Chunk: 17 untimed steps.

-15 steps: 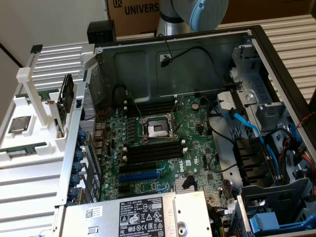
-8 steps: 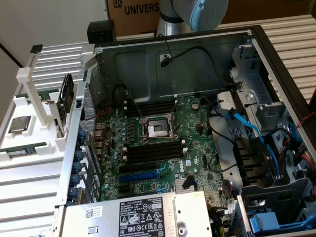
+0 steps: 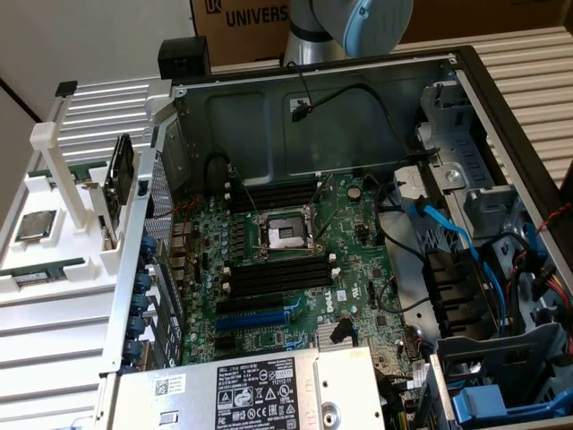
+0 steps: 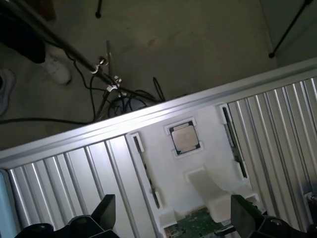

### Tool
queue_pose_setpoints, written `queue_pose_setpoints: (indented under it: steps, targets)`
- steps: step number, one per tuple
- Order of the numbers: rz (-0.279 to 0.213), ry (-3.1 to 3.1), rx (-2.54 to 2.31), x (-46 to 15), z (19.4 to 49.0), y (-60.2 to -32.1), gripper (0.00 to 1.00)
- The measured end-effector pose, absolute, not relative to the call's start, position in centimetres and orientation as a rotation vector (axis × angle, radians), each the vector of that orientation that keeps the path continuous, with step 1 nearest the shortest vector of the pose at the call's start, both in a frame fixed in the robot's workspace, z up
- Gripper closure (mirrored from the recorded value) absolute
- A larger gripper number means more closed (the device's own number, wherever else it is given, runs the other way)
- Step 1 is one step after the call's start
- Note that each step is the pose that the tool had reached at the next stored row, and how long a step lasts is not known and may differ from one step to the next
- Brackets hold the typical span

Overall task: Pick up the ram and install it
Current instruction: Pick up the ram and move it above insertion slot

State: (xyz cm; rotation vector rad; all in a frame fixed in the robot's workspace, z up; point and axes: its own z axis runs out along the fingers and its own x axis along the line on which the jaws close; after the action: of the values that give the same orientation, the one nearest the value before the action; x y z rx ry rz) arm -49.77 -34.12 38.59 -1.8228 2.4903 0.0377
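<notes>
- My gripper [image 4: 176, 215] is open: both fingers [image 4: 106, 213] stand wide apart and clamp nothing.
- The ram [image 4: 195, 221] is two thin green sticks. In the wrist view they lie in the white holder, one on each side of the processor, and I am not touching them.
- In the exterior view, an expansion card stands on its long edge between the white posts. This card is at the edge of the white holder [image 4: 161, 163] nearest the computer case [image 3: 358, 98].
- The processor [image 4: 185, 138] sits flat in a square recess of the holder, away from that edge and between the two ram sticks.
- A narrow ram stick runs along the holder on each side of the processor recess.
- The holder rests on the ribbed table [image 4: 59, 178], just beside the case and on the exterior view's left of it.
- The case lies open with the motherboard [image 3: 354, 237] facing up. The long black memory slots [image 3: 277, 276] run across it beside the central socket.
- My arm [image 3: 349, 27] rises behind the far wall of the case.
</notes>
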Motion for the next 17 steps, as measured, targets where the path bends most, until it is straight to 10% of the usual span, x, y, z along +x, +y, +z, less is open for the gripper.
queue_pose_setpoints:
  steps: [17]
  targets:
    - [0.077,2.469,-1.816,-50.1,37.3,-36.6,0.01]
